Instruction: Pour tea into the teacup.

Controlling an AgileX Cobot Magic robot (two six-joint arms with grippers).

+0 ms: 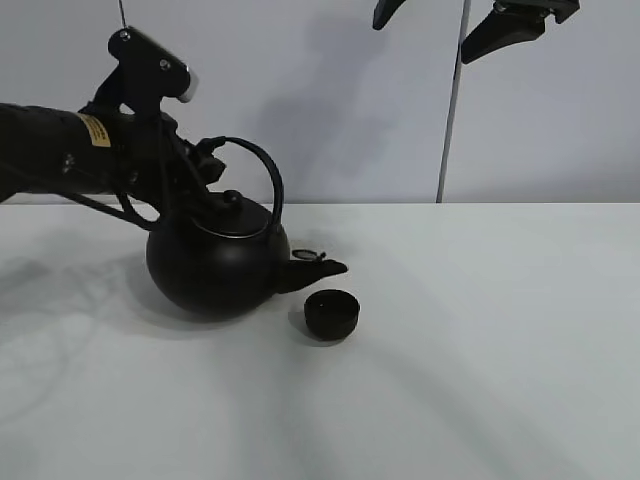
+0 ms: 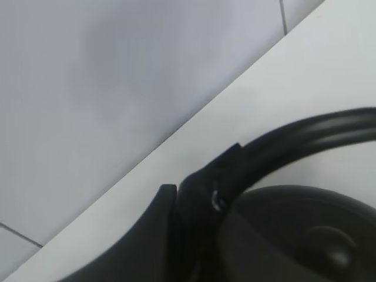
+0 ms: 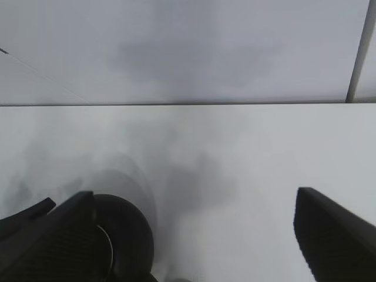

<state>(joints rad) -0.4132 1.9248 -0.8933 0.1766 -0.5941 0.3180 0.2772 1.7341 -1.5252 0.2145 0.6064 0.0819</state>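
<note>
From the high camera: the left gripper (image 1: 205,160), jaws pinched on the arched handle, tips the big round black cast-iron kettle (image 1: 215,265) so its spout hangs just over the tiny round black teacup (image 1: 331,313), which sits on the white table (image 1: 480,350) right beside the kettle. Right gripper (image 1: 455,25) hangs high, well apart, jaws spread.

Left wrist cam: dark fingers (image 2: 194,200) clamp the handle above the kettle's lid.

Right wrist cam: two black fingers (image 3: 335,235) stand wide apart w/ nothing between; kettle partly seen below.
</note>
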